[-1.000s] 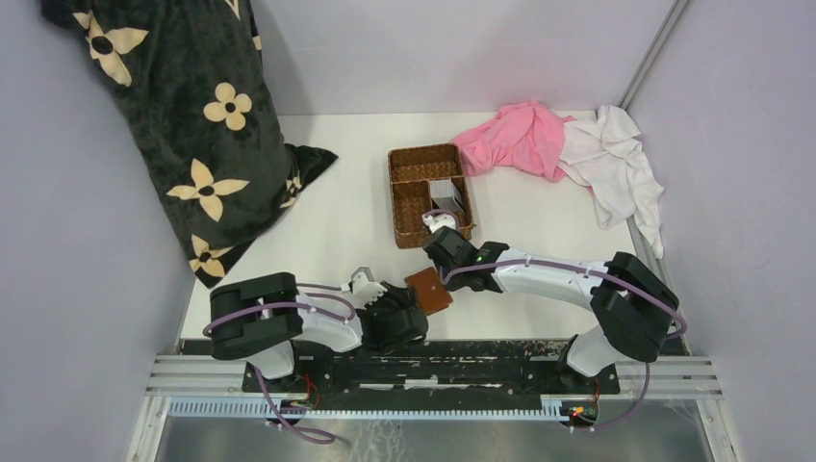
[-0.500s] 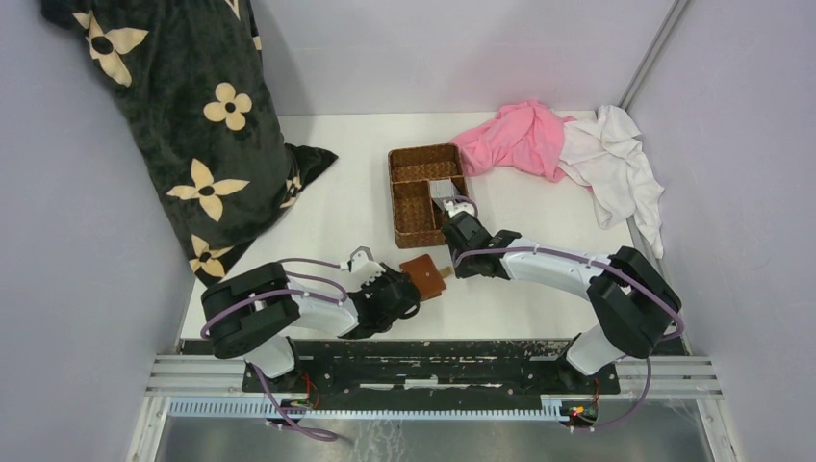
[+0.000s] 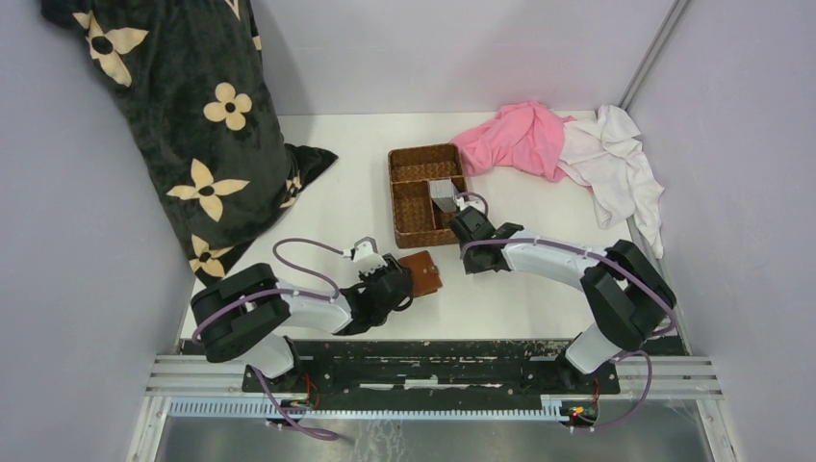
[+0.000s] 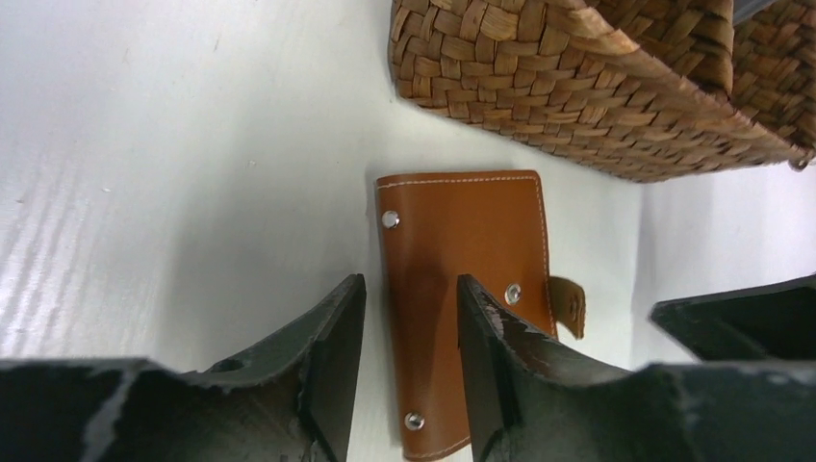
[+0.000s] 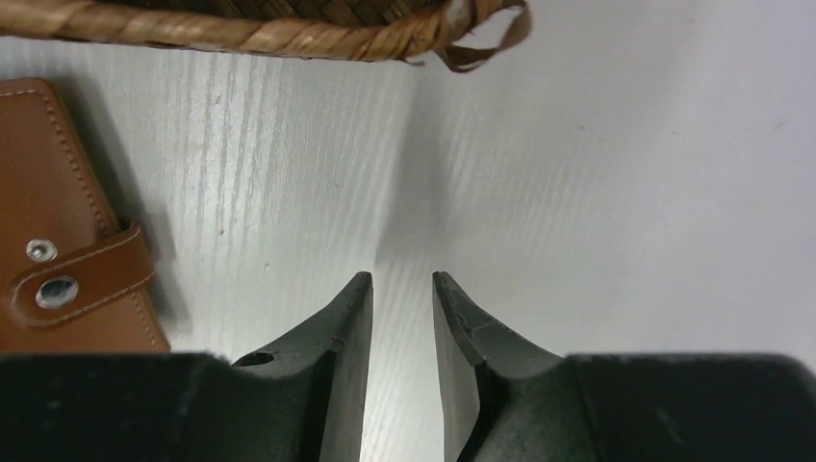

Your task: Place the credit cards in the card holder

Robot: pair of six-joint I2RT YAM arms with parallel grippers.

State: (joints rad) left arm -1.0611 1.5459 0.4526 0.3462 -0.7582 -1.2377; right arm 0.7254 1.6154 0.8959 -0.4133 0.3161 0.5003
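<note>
The brown leather card holder (image 3: pixel 424 272) lies closed and flat on the white table, just in front of the wicker basket (image 3: pixel 405 208). In the left wrist view the card holder (image 4: pixel 471 231) shows its snap tab at the right. My left gripper (image 3: pixel 403 283) is open and low over its left edge (image 4: pixel 411 281); one finger is over the leather, the other over the table. A stack of grey credit cards (image 3: pixel 443 191) stands in the basket's right compartment. My right gripper (image 3: pixel 461 224) is open a little and empty (image 5: pixel 401 277), over bare table at the basket's near right corner, right of the card holder (image 5: pixel 48 221).
The basket's woven wall (image 4: pixel 577 87) is just beyond the card holder, and its frayed corner (image 5: pixel 471 43) shows ahead of the right fingers. A pink cloth (image 3: pixel 520 135) and a white cloth (image 3: pixel 616 164) lie at the back right. A dark flowered blanket (image 3: pixel 183 115) fills the left.
The left gripper has moved forward and the card holder has shifted and turned toward the basket. The right gripper has moved away from the card holder to the basket's near right corner.
</note>
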